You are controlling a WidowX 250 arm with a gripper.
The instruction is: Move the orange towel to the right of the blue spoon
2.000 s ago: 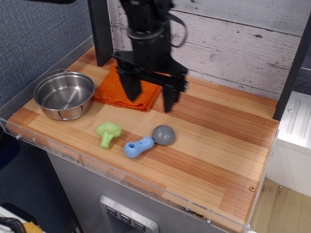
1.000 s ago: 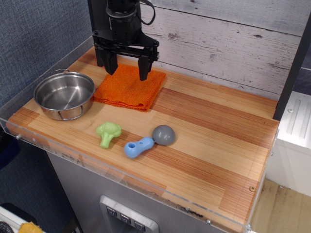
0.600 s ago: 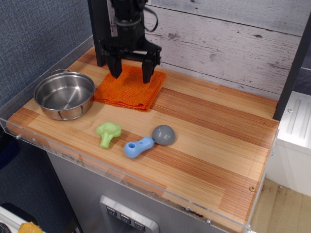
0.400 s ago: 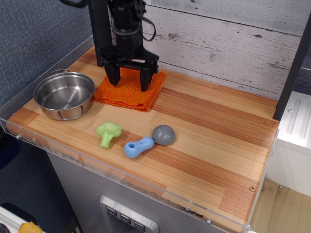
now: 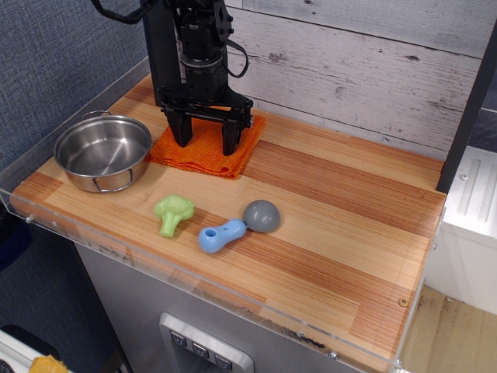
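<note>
The orange towel point(image 5: 203, 148) lies folded flat at the back left of the wooden table. My gripper point(image 5: 207, 142) is straight over it, open, with its two black fingers point(image 5: 230, 137) spread wide and their tips down at the cloth's surface. The blue spoon point(image 5: 233, 227) lies near the table's front, its light-blue handle pointing left and its grey dome bowl to the right. The gripper holds nothing that I can see.
A steel pot point(image 5: 103, 151) stands left of the towel. A green broccoli toy point(image 5: 172, 212) lies left of the spoon. A black post point(image 5: 159, 47) rises behind the towel. A clear rim point(image 5: 194, 291) runs along the table's front edge.
The gripper swung from the towel's right edge to over it and came down until its open fingertips reach the cloth. The towel and spoon have not moved.
</note>
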